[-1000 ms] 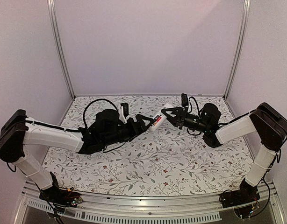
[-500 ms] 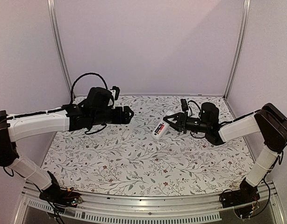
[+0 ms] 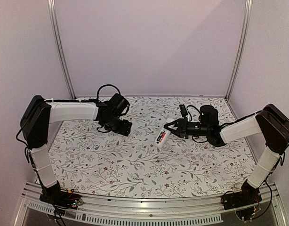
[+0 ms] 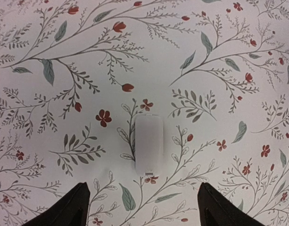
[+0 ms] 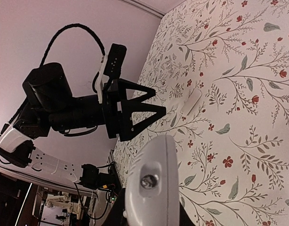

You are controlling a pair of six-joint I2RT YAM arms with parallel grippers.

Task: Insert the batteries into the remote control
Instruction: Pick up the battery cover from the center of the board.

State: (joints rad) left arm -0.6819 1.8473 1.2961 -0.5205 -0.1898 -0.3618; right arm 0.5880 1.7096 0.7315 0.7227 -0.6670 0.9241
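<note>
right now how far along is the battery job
Looks done: red and dark show on the remote, so the batteries seem to be in, though it is too small to be sure. In hand: the right gripper is shut on the remote. To do: a small white piece, probably the cover, lies under the open left gripper, not yet picked up or fitted.

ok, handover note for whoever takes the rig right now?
Left tool: open, hovering over a small white cover piece that lies flat on the table; not touching it.
Right tool: shut on the remote control.
Done: batteries look seated in the remote, red and dark showing.
Left: pick up the piece, likely the battery door, and fit it.
</note>
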